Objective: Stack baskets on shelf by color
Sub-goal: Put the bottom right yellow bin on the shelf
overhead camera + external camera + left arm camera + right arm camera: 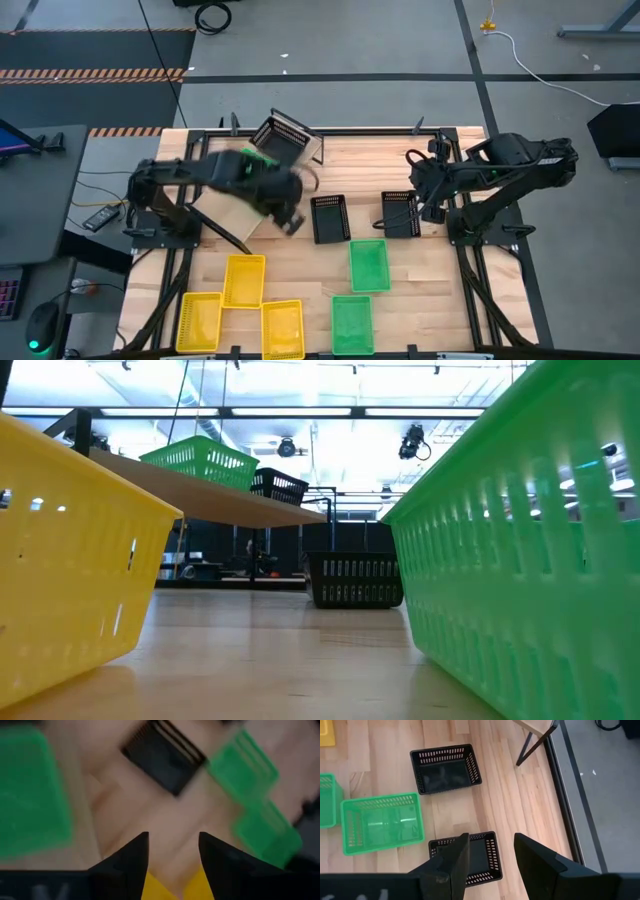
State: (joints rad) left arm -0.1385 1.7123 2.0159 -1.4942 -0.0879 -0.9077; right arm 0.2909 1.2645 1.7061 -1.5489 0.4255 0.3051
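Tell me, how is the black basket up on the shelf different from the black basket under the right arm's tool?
The black basket on the shelf sits raised on the board, beside a green one. The black basket under the right tool rests on the table, alone. The shelf one looks turned at an angle; the table one sits square. Both are black, slotted and empty.

The pale planked wooden tabletop (510, 805) looks smooth with a soft sheen. On it, the black slotted plastic basket (445, 768) is matt, while the green mesh-sided plastic basket (381, 823) beside it is glossy and faintly translucent. The yellow plastic basket (70, 550) shines too. The light-wood shelf board (215, 503) looks matt.
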